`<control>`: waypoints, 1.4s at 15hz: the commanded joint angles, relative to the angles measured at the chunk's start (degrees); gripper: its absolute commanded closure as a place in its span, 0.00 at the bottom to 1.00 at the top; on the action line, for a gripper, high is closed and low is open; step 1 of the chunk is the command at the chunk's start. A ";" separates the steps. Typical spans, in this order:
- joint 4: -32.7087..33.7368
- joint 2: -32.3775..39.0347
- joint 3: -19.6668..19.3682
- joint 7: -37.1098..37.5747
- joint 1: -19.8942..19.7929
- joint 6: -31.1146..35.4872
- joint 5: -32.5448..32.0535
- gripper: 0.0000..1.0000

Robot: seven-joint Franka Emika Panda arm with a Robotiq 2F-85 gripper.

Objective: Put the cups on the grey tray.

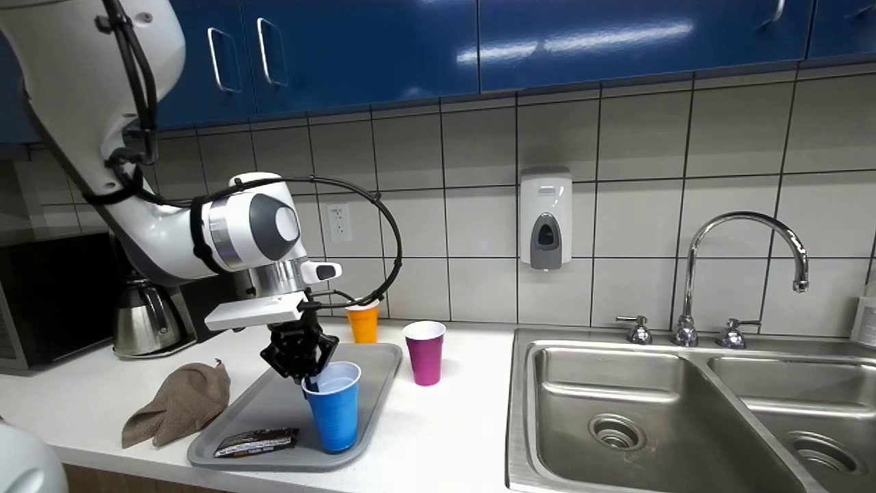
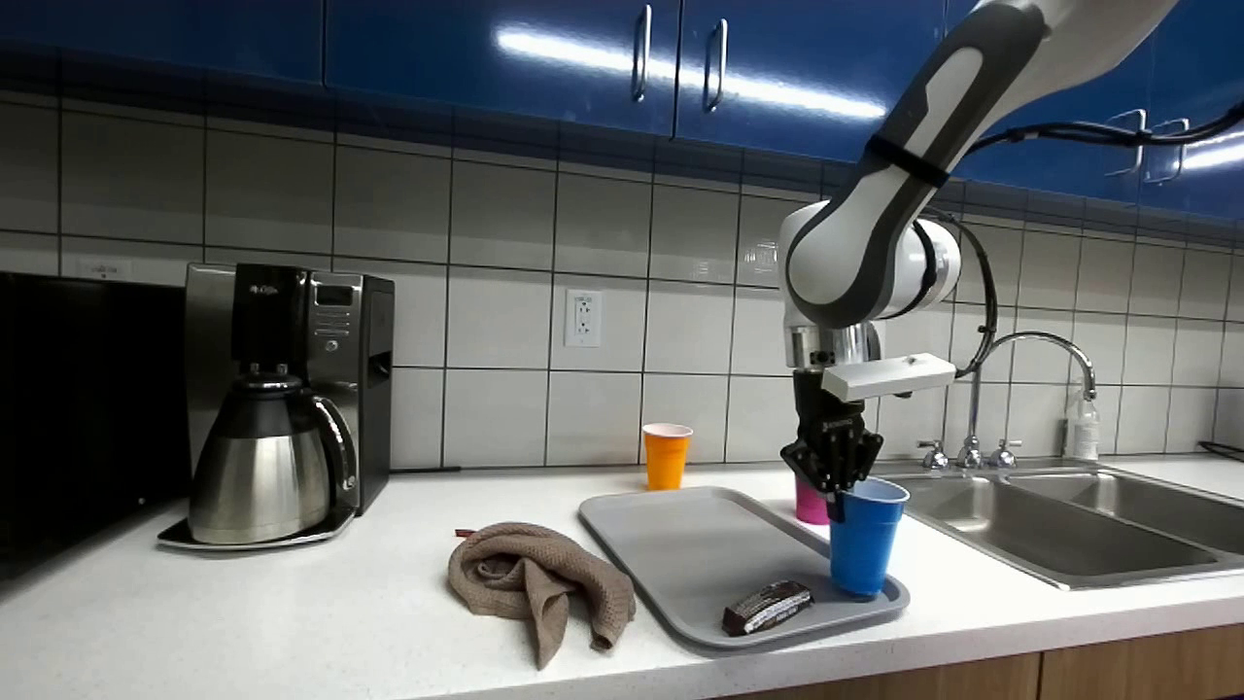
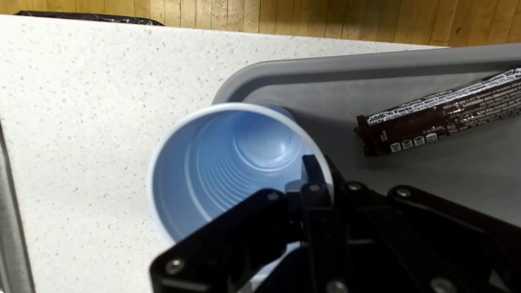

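Although the blue plastic tumbler (image 1: 335, 414) sits within the outline of the flat grey rectangular tray (image 2: 680, 535), at its rounded front corner nearest the steel double sink (image 1: 520, 411), it has not yet been released. The black two-fingered gripper (image 3: 323, 175) is clamped on its rim, one finger inside the wall and one outside, with hardly any gap between them. Whether the base touches the tray or hangs just above is not clear. I judge one placing nearly finished and two left. The magenta-pink plastic tumbler (image 1: 426, 356) stands on the white speckled counter (image 1: 465, 438), just outside the tray's long sink-side edge; the orange plastic tumbler (image 2: 666, 457) stands just beyond the tray's far edge.

Only the wrist view looks down into the blue tumbler, showing its ridged inner wall and the finger there, plus the printed label of the brown wrapped snack bar (image 3: 439, 118) near the tray's front edge; it shows neither remaining tumbler. In an exterior view the magenta-pink tumbler (image 2: 810, 506) is mostly hidden behind the gripper and the blue tumbler; in an exterior view a black cable (image 1: 398, 250) crosses the orange tumbler's rim.
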 commanded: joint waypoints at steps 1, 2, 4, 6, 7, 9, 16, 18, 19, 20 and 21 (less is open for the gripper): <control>0.97 0.33 0.32 4.03 0.11 -1.90 -2.33 0.71; 0.98 0.25 0.31 4.44 0.13 -2.07 -2.43 0.66; 0.93 0.08 0.25 4.85 0.13 -2.02 -2.28 0.51; 0.86 -0.14 0.16 5.02 0.05 -2.15 -2.19 0.36; 0.79 -0.46 0.10 4.86 0.02 -2.29 -1.99 0.27; 0.79 -1.24 0.00 4.36 -0.01 -2.87 -1.55 0.12; 2.55 -4.95 -0.48 2.17 -0.43 -7.43 0.20 0.00; 3.94 -5.02 -0.79 2.33 -0.82 -7.77 0.47 0.00; 4.74 -4.82 -0.97 2.60 -1.11 -7.94 0.05 0.00; 5.64 -4.57 -1.26 2.61 -1.36 -8.19 0.18 0.00; 6.72 -4.07 -1.60 2.82 -1.73 -8.21 0.03 0.00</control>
